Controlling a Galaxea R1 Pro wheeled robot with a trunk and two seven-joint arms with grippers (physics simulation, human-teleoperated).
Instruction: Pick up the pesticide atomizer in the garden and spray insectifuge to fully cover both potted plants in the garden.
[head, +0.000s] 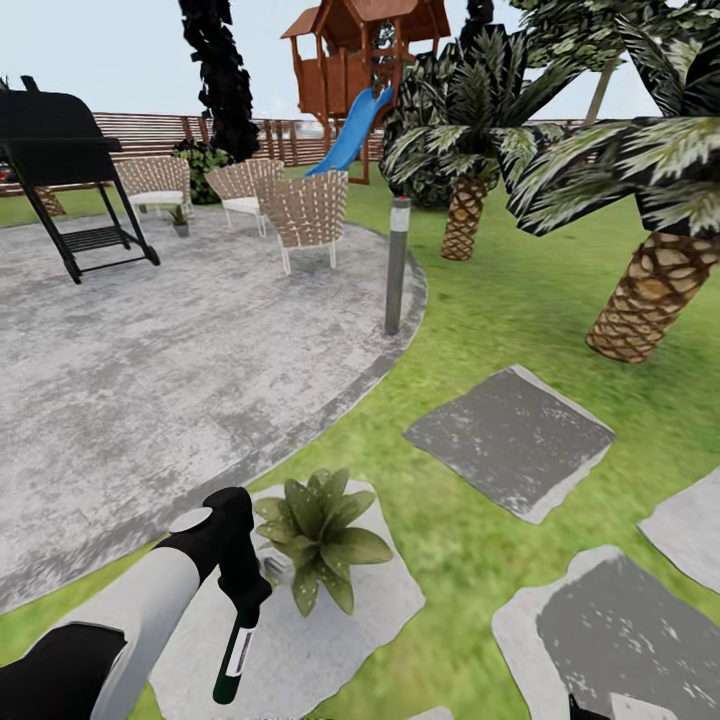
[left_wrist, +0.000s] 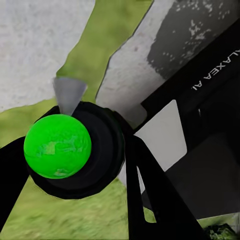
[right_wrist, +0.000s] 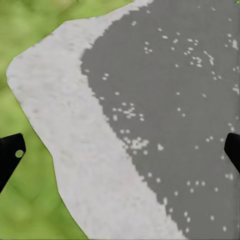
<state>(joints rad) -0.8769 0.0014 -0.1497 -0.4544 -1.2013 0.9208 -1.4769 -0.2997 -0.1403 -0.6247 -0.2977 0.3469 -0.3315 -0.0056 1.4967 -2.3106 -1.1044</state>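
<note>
The pesticide atomizer (head: 236, 655), a dark green bottle with a white label, hangs base-down from my left gripper (head: 246, 592), which is shut on its upper part. The left wrist view looks at the atomizer (left_wrist: 58, 146) end-on, a bright green disc in a dark ring between the black fingers (left_wrist: 150, 195). Just right of the gripper, a potted plant (head: 322, 533) with broad green leaves sits on a pale stepping stone (head: 380, 600). A second small potted plant (head: 180, 216) stands far off by the chairs. My right gripper (right_wrist: 120, 152) is open over a grey stepping stone (right_wrist: 165, 100).
The round speckled patio (head: 150, 340) lies ahead on the left, with wicker chairs (head: 306, 212), a black grill (head: 60, 170) and a grey lamp post (head: 397, 265) at its edge. Palms (head: 650, 290) stand to the right. More stepping stones (head: 510, 440) cross the lawn.
</note>
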